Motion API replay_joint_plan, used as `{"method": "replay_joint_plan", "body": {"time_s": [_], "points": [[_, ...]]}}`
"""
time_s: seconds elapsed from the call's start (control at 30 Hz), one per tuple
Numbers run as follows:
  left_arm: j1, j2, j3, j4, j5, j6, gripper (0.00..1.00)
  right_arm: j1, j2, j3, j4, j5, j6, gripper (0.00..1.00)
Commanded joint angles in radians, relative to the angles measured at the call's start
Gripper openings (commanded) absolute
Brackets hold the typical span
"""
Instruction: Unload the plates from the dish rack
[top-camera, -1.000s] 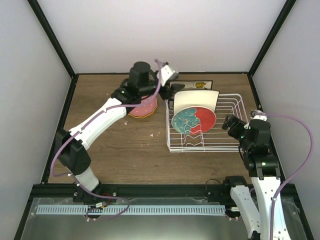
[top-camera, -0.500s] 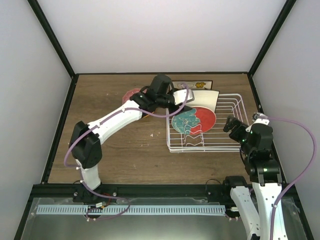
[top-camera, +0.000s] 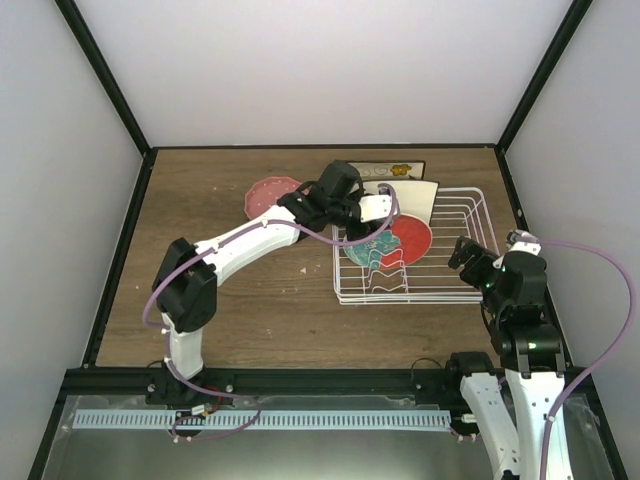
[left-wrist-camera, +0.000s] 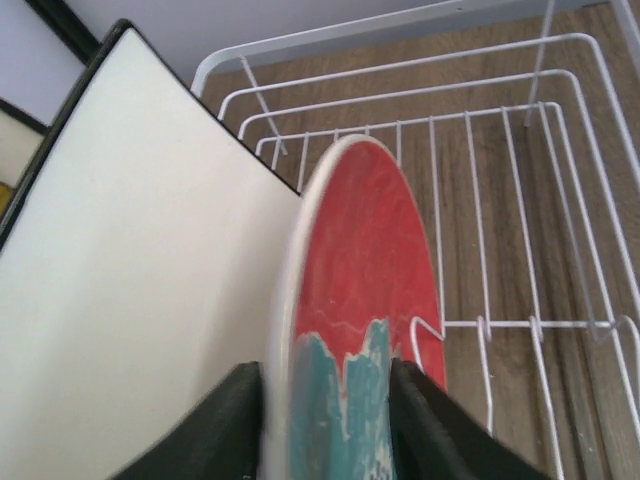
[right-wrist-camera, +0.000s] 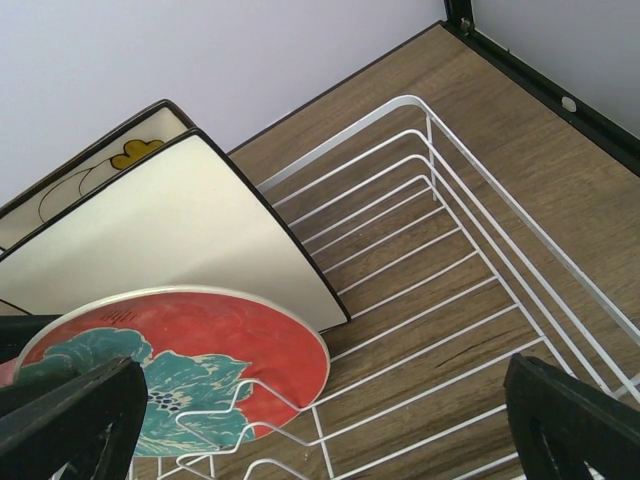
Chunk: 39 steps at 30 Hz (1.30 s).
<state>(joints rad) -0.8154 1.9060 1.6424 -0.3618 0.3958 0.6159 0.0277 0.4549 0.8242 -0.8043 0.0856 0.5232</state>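
Already one pink dotted plate (top-camera: 268, 194) lies on the table (top-camera: 230, 290) at the upper left of the top view; we cannot tell whether others sit under it. Three plates are left at the dish rack (right-wrist-camera: 480, 150): the red-and-teal plate (left-wrist-camera: 360, 260) in front, the plain cream plate (left-wrist-camera: 130, 270) behind it, and the floral plate (right-wrist-camera: 90, 175) rearmost. Our left gripper (left-wrist-camera: 322, 378) straddles the red-and-teal plate's rim, though we cannot tell if it is clamped. Our right gripper (top-camera: 466, 255) hovers at the rack's right edge, jaws wide and empty. By our reckoning, the unloading is roughly half done.
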Motion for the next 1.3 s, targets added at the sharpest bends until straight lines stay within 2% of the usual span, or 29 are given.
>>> {"method": "replay_joint_plan", "body": {"time_s": [0.0,0.2,0.5,0.83,1.07,1.27], "points": [[-0.014,0.018,0.01,0.001,-0.04,0.017,0.31,-0.005,-0.015,0.047,-0.016,0.023,-0.008,1.0],[-0.025,0.014,0.009,0.011,-0.08,0.007,0.04,-0.005,-0.018,0.047,-0.019,0.025,-0.008,1.0],[-0.034,-0.059,0.045,0.066,-0.144,-0.04,0.04,-0.005,-0.032,0.04,-0.03,0.026,-0.001,1.0],[-0.023,-0.239,0.104,0.215,-0.209,-0.119,0.04,-0.005,-0.027,0.02,-0.009,0.009,0.015,1.0],[0.024,-0.349,0.099,0.322,-0.198,-0.248,0.04,-0.005,-0.024,-0.003,0.005,-0.013,0.033,1.0],[0.124,-0.415,0.123,0.442,-0.304,-0.389,0.04,-0.005,-0.022,-0.029,0.019,-0.036,0.047,1.0]]}}
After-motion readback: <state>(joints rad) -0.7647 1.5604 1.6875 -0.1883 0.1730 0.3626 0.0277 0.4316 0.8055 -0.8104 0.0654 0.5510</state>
